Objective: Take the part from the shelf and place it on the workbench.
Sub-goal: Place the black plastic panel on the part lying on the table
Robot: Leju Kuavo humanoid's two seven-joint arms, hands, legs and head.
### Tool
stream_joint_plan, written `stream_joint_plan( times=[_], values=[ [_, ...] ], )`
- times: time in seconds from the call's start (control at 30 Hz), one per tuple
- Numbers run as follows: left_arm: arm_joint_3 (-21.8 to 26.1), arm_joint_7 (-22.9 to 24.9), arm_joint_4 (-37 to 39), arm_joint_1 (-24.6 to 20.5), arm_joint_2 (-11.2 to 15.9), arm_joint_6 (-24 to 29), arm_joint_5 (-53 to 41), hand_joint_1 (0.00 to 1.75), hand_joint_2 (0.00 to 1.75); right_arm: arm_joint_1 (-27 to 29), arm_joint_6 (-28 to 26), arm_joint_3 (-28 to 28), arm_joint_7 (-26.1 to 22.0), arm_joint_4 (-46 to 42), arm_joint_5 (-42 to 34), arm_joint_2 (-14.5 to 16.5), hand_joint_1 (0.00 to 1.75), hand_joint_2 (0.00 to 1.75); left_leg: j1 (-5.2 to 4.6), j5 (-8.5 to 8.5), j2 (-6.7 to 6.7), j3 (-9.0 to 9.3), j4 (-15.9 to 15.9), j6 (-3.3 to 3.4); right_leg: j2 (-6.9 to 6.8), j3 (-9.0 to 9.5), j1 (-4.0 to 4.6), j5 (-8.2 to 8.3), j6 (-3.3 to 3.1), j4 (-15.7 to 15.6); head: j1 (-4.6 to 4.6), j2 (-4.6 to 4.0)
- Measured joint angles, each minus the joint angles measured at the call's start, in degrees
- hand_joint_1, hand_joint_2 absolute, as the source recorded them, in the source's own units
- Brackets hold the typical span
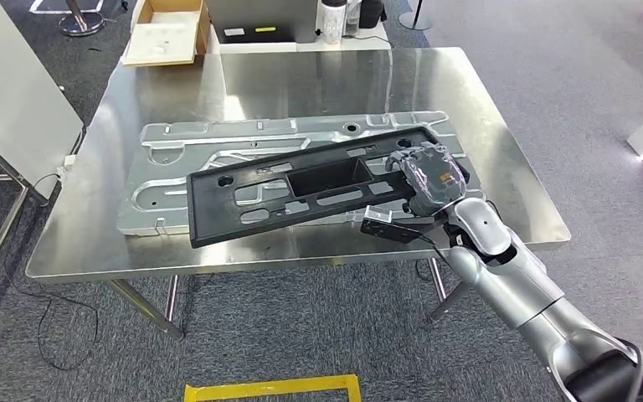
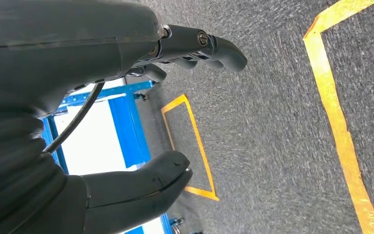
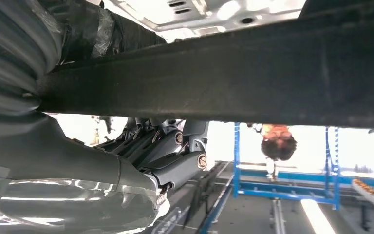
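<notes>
A long black plastic part (image 1: 301, 188) with slots and a rectangular recess lies slanted across a silver stamped metal panel (image 1: 184, 142) on the steel workbench (image 1: 301, 75). My right hand (image 1: 429, 173) grips the part's right end near the bench's right edge. In the right wrist view the part's edge (image 3: 253, 73) runs between the taped thumb and the dark fingers (image 3: 175, 151). Whether the part rests fully on the panel or is slightly raised, I cannot tell. My left hand (image 2: 68, 73) hangs over the grey carpet, fingers (image 2: 209, 46) and thumb apart, holding nothing.
Behind the bench sit a cardboard box (image 1: 167, 33) and a bottle (image 1: 332, 21). A white board (image 1: 8, 92) leans at the left. Yellow tape (image 1: 272, 388) marks the floor in front. A person (image 3: 277, 141) stands by a blue frame (image 3: 282, 190) farther off.
</notes>
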Motion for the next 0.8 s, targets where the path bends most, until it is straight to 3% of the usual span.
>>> stream_joint_plan(
  times=[0.07,0.13,0.17,0.2,0.23,0.27,0.33,0.4,0.47,0.57,0.6,0.67,0.7,0.73,0.77,0.8],
  values=[
    [0.0,-0.2,0.0,-0.2,-0.4,0.5,0.1,0.00,1.75,-0.2,0.2,-0.2,0.0,0.0,0.0,-0.1,1.75,1.75,0.12,-0.16,-0.03,0.81,-0.9,0.86,-0.10,-1.03,-0.26,-1.53,0.81,2.6,0.01,0.00],
    [0.0,-0.3,0.0,-0.4,-0.7,0.9,0.2,0.00,1.75,-0.4,0.4,-0.2,0.0,0.1,0.0,-0.2,1.75,1.75,0.28,-0.49,-0.02,1.91,-1.7,1.72,-0.19,-4.90,-0.52,-4.55,1.61,9.8,0.02,0.00],
    [0.0,-0.3,0.0,-0.5,-0.8,0.9,0.2,0.00,1.75,-0.4,0.4,-0.2,0.0,0.2,0.0,-0.2,1.75,1.75,0.24,-0.75,-0.03,2.17,-1.7,1.83,-0.19,-7.24,-0.56,-5.45,1.76,13.4,0.02,0.00],
    [0.0,-0.3,0.0,-0.5,-0.8,1.0,0.2,0.00,1.75,-0.3,0.4,-0.2,0.0,0.4,0.0,-0.2,1.75,1.75,0.20,-1.08,-0.06,2.54,-1.7,1.89,-0.19,-9.00,-0.59,-5.37,1.86,15.6,0.02,0.00],
    [0.0,-0.3,0.0,-0.5,-0.9,1.0,0.3,0.00,1.75,-0.2,0.5,-0.2,0.0,0.5,0.0,-0.2,1.75,1.75,0.16,-1.44,-0.09,3.03,-1.7,1.87,-0.20,-9.67,-0.62,-4.01,1.87,15.5,0.02,0.00],
    [0.0,-0.4,0.0,-0.5,-0.9,1.0,0.3,0.00,1.75,-0.2,0.5,-0.2,0.0,0.6,0.0,-0.2,1.75,1.75,0.15,-1.82,-0.12,3.59,-1.7,1.81,-0.20,-9.31,-0.63,-1.80,1.80,13.5,0.01,0.00],
    [0.0,-0.4,0.0,-0.4,-1.0,1.0,0.6,0.00,1.75,-0.2,0.6,-0.2,0.2,0.9,0.2,-0.2,1.75,1.75,0.09,-2.70,-0.13,4.78,-1.7,1.51,-0.29,-6.54,-0.49,3.22,1.36,5.8,0.01,0.00],
    [0.0,-0.5,0.0,-0.5,-1.0,0.9,1.0,0.00,1.75,-0.4,0.5,-0.3,0.7,1.3,0.7,-0.3,1.75,1.75,0.00,-3.34,-0.14,5.29,-1.6,0.99,-0.37,-4.37,-0.06,4.86,0.73,0.7,0.04,0.00],
    [0.0,-0.6,0.0,-0.6,-1.1,0.9,1.4,0.00,1.75,-0.7,0.3,-0.5,1.4,2.1,1.4,-0.4,1.75,1.75,-0.01,-3.66,-0.13,5.39,-1.8,0.36,-0.34,-3.94,0.27,4.17,0.11,-0.1,0.08,0.00],
    [0.0,-0.7,0.0,-0.7,-1.1,0.9,1.8,0.00,1.75,-1.0,0.0,-1.4,2.0,3.7,1.7,-0.6,1.75,1.75,-0.01,-5.14,-0.03,4.81,0.3,-0.53,-0.36,-2.98,-0.30,3.85,-0.83,-0.7,0.02,0.00],
    [0.0,-0.8,0.0,-0.7,-1.1,0.9,1.9,0.00,1.75,-1.2,-0.1,-1.8,2.1,4.4,1.7,-0.6,1.75,1.75,0.05,-6.36,-0.02,3.36,3.1,-0.76,-0.41,-2.55,-0.46,3.66,-1.15,-0.9,-0.02,0.00],
    [0.0,-0.9,0.0,-0.7,-1.2,0.9,2.2,0.00,1.75,-1.5,-0.4,-2.4,2.1,6.0,1.8,-0.6,1.75,1.75,0.21,-8.96,-0.01,-1.38,11.1,-1.10,-0.46,-1.94,-0.37,3.11,-1.55,-0.9,-0.05,0.00],
    [0.0,-0.9,0.0,-0.6,-1.2,0.9,2.3,0.00,1.75,-1.6,-0.5,-2.7,2.1,6.8,1.8,-0.6,1.75,1.75,0.29,-9.36,-0.01,-3.55,14.1,-1.22,-0.46,-1.61,-0.33,2.81,-1.61,-0.9,-0.05,0.00],
    [0.0,-0.9,0.0,-0.6,-1.2,0.9,2.4,0.00,1.75,-1.6,-0.5,-2.9,2.1,7.5,1.7,-0.6,1.75,1.75,0.33,-8.55,0.00,-4.80,15.1,-1.26,-0.44,-1.20,-0.30,2.47,-1.59,-0.9,-0.05,0.00],
    [0.0,-1.0,0.0,-0.5,-1.2,0.9,2.4,0.00,1.75,-1.6,-0.5,-3.0,2.1,8.1,1.7,-0.6,1.75,1.75,0.34,-6.64,0.00,-4.93,13.9,-1.22,-0.39,-0.73,-0.28,2.12,-1.53,-0.9,-0.06,0.00],
    [0.0,-1.0,0.0,-0.5,-1.1,1.0,2.4,0.00,1.75,-1.6,-0.5,-3.1,2.1,8.6,1.7,-0.6,1.75,1.75,0.34,-3.87,0.00,-3.99,10.5,-1.05,-0.33,-0.16,-0.28,1.71,-1.43,-0.9,-0.05,0.00]
  ],
)
